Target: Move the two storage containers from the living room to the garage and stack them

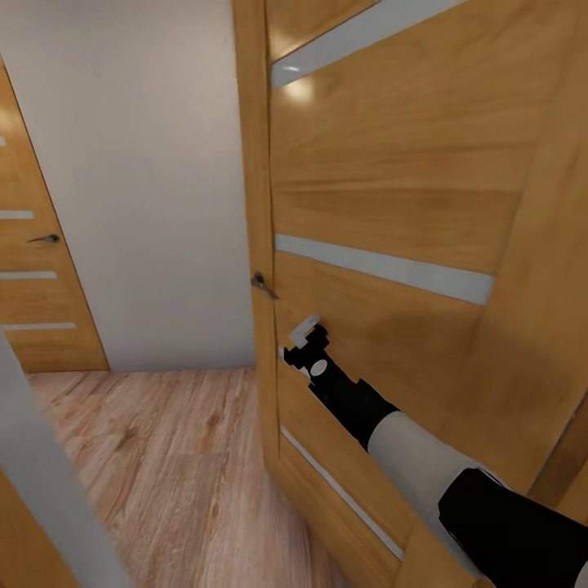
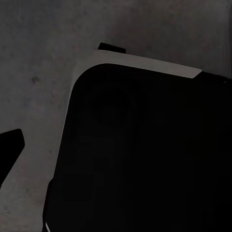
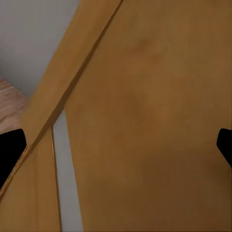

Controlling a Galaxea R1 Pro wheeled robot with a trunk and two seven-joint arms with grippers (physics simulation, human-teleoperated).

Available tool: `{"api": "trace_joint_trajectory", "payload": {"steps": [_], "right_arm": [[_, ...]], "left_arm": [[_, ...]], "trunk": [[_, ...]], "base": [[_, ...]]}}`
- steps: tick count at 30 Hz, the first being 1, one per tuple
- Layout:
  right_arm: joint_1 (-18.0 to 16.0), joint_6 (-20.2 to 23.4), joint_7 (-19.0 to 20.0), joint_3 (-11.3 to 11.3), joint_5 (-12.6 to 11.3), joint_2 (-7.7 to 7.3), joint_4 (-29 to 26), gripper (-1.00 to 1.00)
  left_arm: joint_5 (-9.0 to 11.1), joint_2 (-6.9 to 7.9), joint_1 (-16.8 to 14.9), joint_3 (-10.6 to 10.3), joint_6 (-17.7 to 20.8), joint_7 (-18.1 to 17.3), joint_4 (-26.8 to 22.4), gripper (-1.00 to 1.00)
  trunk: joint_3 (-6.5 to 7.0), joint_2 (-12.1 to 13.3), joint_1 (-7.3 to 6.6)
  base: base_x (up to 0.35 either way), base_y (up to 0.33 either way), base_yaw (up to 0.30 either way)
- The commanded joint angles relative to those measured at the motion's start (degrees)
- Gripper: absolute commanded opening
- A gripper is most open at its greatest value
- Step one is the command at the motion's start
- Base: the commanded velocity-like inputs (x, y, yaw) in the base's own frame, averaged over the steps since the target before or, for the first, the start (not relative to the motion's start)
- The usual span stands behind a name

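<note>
A: Two dark fingertips of the right gripper stood at opposite edges of the right wrist view, spread wide with nothing between them. What did they face?

B: A wooden door, seen close. From the head camera the right gripper was up against the door's face, just below and beside the dark lever handle, apart from it.

A: And the left gripper?

B: One dark fingertip showed in the left wrist view beside a large black, pale-edged body over a dim grey surface. I could not tell whether that claw was open or closed.

A: Further out?

B: The door had pale horizontal strips. Beyond its edge lay a white wall, light wood plank flooring, and a second wooden door with its own handle. Neither storage container could be located from these views.
</note>
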Motion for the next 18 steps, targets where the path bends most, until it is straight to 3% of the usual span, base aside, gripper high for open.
{"api": "trace_joint_trajectory", "payload": {"steps": [1, 18], "right_arm": [[-0.1, 0.5, -0.5, 0.1, 1.0, 0.0, 0.0, 1.0], [-0.1, 0.4, -0.6, 0.0, 0.5, 0.0, 0.0, 1.0]], "left_arm": [[0.0, -0.02, 0.0, 0.3, -0.1, 0.0, 0.0, 1.0], [0.0, -0.02, 0.0, 0.3, -0.1, 0.0, 0.0, 1.0]], "trunk": [[-0.05, 0.0, 0.02], [-0.05, 0.0, 0.02]], "base": [[0.212, 0.0, 0.0], [0.187, 0.0, 0.0]]}}
